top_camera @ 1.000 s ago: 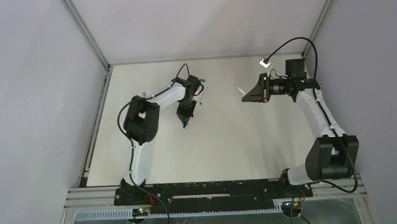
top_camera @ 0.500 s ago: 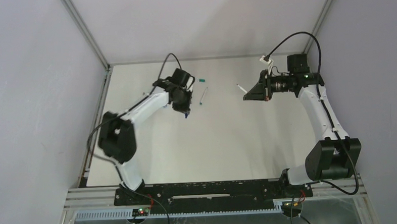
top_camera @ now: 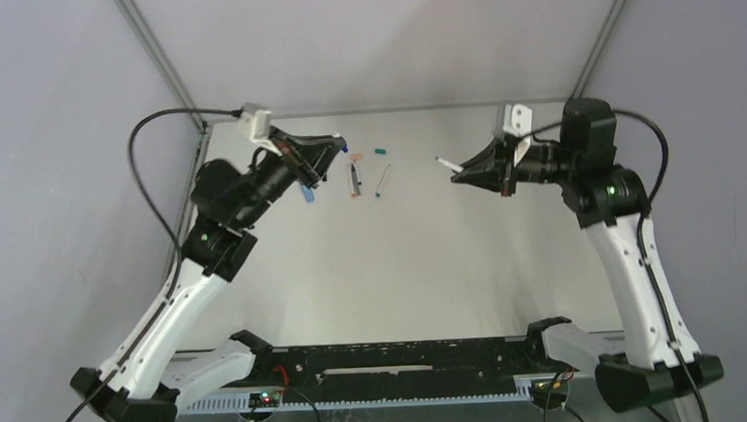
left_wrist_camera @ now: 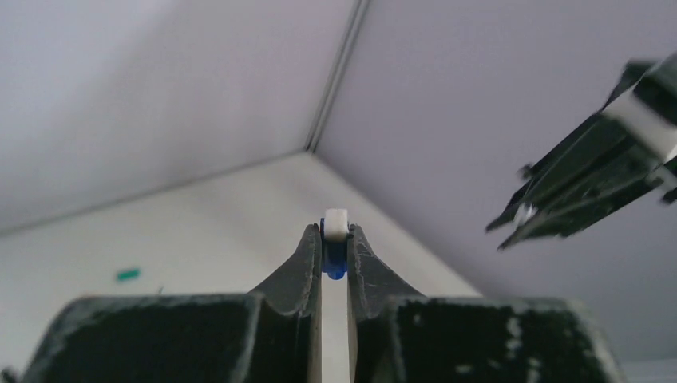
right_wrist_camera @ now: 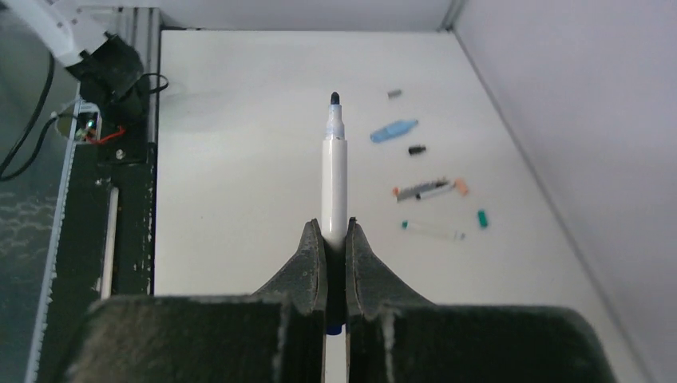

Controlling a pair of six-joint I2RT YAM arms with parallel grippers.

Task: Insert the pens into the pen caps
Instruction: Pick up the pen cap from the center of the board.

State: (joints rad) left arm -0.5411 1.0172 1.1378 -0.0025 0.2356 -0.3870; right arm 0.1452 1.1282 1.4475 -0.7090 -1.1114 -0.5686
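- Grips, with the right fingers (right_wrist_camera: 313,257), a white-barrelled pen (right_wrist_camera: 334,179) close to its tail. Leaves the dark nib and most of the barrel jutting ahead, lifted off the bench (top_camera: 401,267).
- Pinches, with the left fingers (left_wrist_camera: 306,257), a short blue cap (left_wrist_camera: 334,262) with a white end. Carries it in the air too, well apart from the pen and roughly facing it. Cannot tell which end is the open mouth.
- Looks like light, rigid plastic, smooth and round, so likely to swivel or slip between narrow pads if pushed off-axis.
- Probably calls for a straight push along the barrel until the cap seats.
- Better to hold the barrel nearer the nib, for less lever and wobble, and to take the cap by its closed end with the mouth left free.
- Lying flat at the far side of the bench:
  - a thick light-blue pen (right_wrist_camera: 393,130);
  - a darker pen and a white one side by side, with a loose salmon cap by their ends;
  - a thin white pen (right_wrist_camera: 432,230) with a teal tip;
  - a loose teal cap (right_wrist_camera: 481,218), black cap (right_wrist_camera: 416,149) and grey cap (right_wrist_camera: 393,93).
- Smooth, matt, flat white surface, giving round barrels nothing to stop a roll.
- Closed in by plain grey walls (top_camera: 62,139) with metal posts (top_camera: 159,59) at the far corners. Open air between the two arms for the joining move.
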